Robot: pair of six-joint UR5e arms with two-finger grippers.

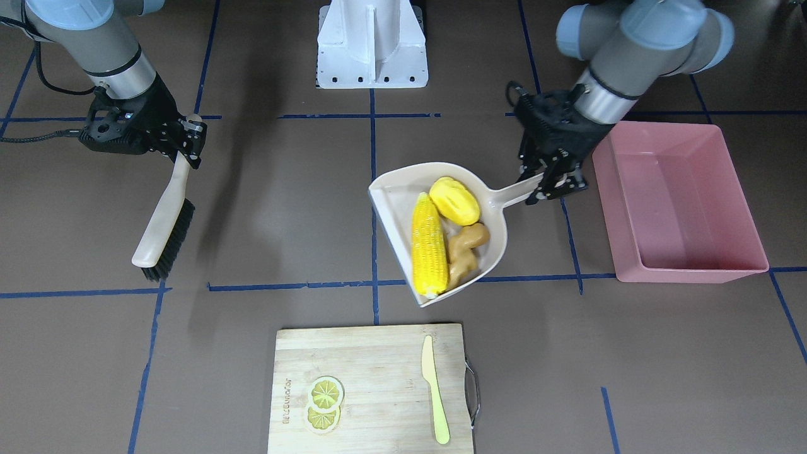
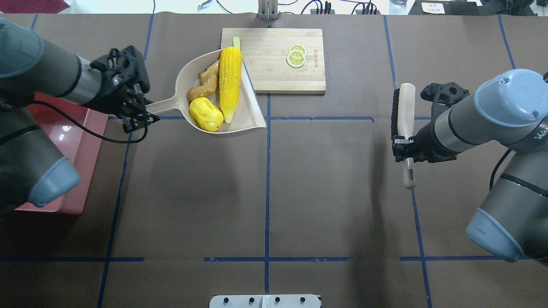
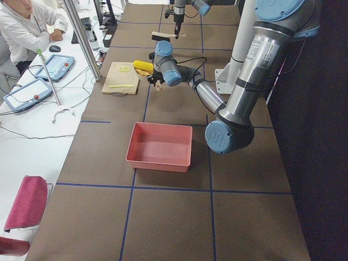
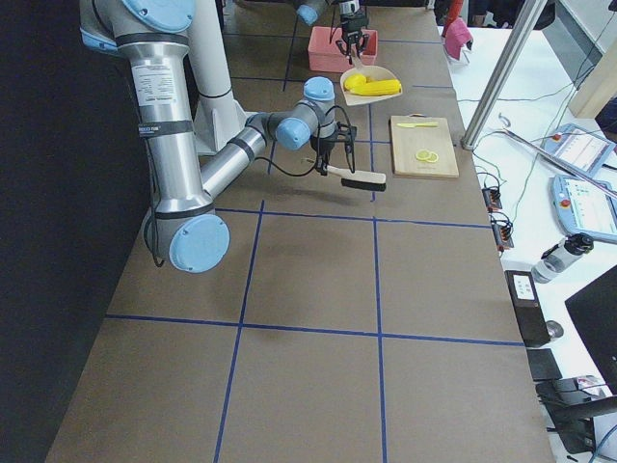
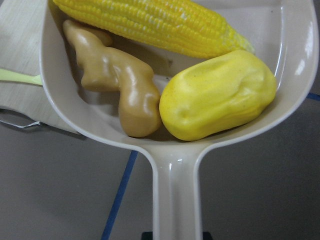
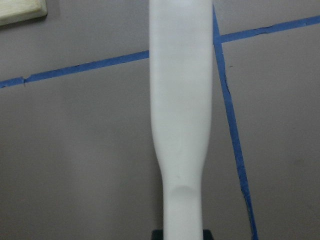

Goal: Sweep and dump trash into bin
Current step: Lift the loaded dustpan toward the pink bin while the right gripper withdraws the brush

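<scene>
Near the bin (image 1: 693, 275), left gripper (image 1: 552, 183) clamps the dustpan (image 1: 393, 202) of trash (image 1: 429, 243), right gripper (image 1: 186, 142) holds the brush (image 1: 165, 221); next up, I'd say: swing over, tip.

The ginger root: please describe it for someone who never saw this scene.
Look in the beige dustpan held near the pink bin. The ginger root is its only tan, knobbly piece; the corn cob and potato-like piece are yellow.

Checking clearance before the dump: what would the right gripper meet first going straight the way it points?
Probably the table, near the blue tape: the right gripper, shut on the brush handle, seems angled down at it with nothing between. Depth is unclear.
</scene>
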